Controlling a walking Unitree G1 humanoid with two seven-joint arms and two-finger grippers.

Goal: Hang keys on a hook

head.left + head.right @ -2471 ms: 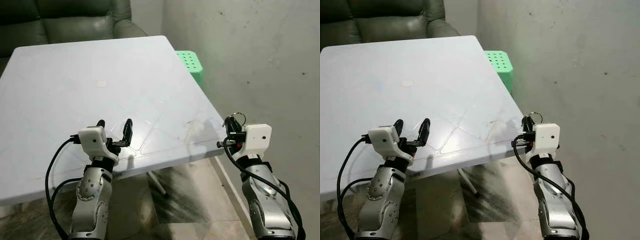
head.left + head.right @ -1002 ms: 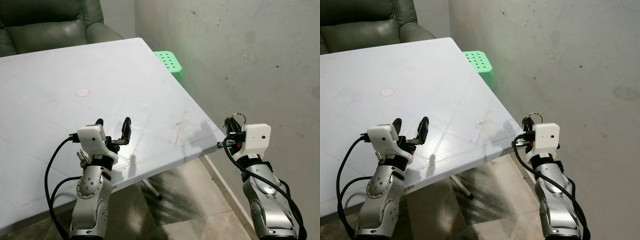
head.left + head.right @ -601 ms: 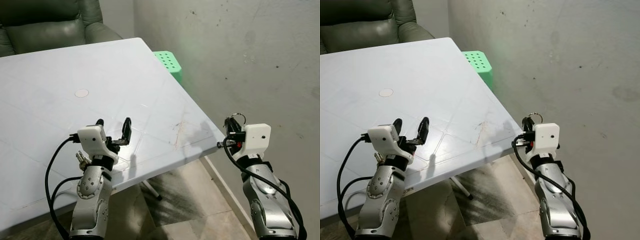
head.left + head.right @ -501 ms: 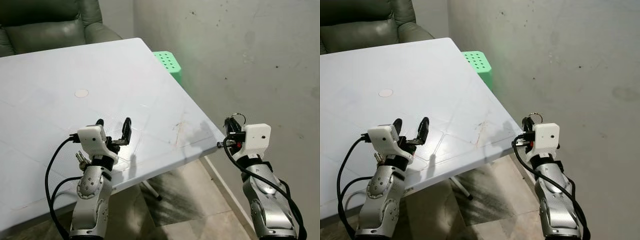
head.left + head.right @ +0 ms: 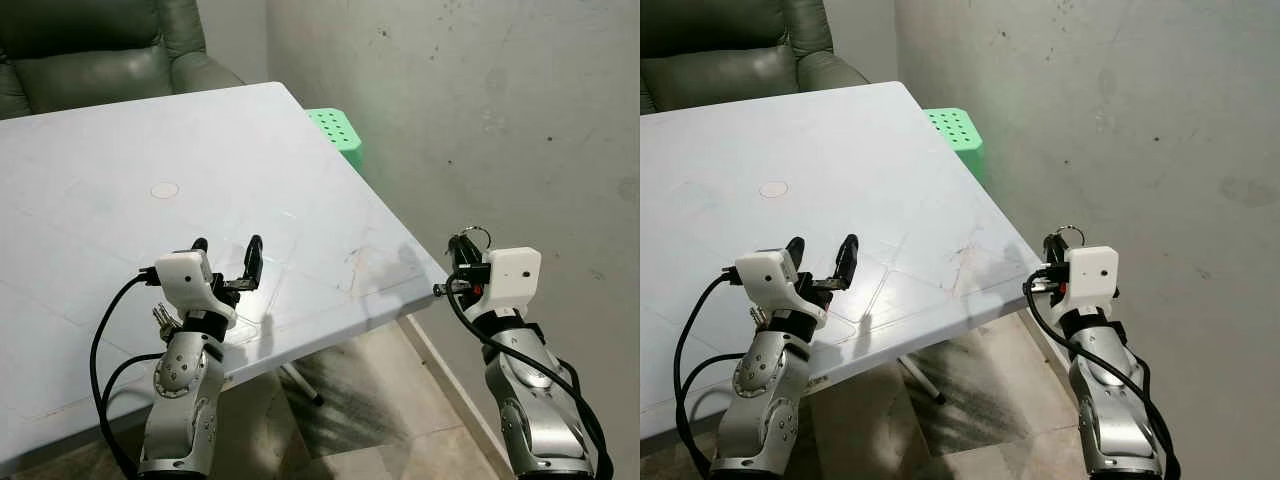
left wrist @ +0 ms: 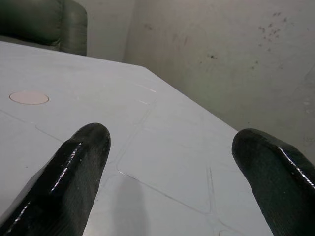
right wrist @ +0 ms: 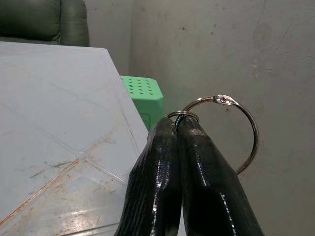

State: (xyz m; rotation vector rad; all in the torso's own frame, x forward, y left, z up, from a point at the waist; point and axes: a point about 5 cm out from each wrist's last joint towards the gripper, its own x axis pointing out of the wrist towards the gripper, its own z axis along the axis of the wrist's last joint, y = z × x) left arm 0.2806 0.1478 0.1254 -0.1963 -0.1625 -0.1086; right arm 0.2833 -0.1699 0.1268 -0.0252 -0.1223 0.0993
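At lower right of the head view, the right gripper (image 5: 462, 250) was clamped on a metal key ring (image 7: 231, 129), beside the white table's (image 5: 120, 180) corner. At lower left, the left gripper (image 5: 227, 262) hovered above the tabletop, its 2 fingers (image 6: 74, 172) spread wide and empty.

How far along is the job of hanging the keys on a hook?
Done: the right hand is shut on the key ring, lifted beside the white table. In hand: carrying it near the grey wall. Left: finding a hook and hanging it. The left hand is open.
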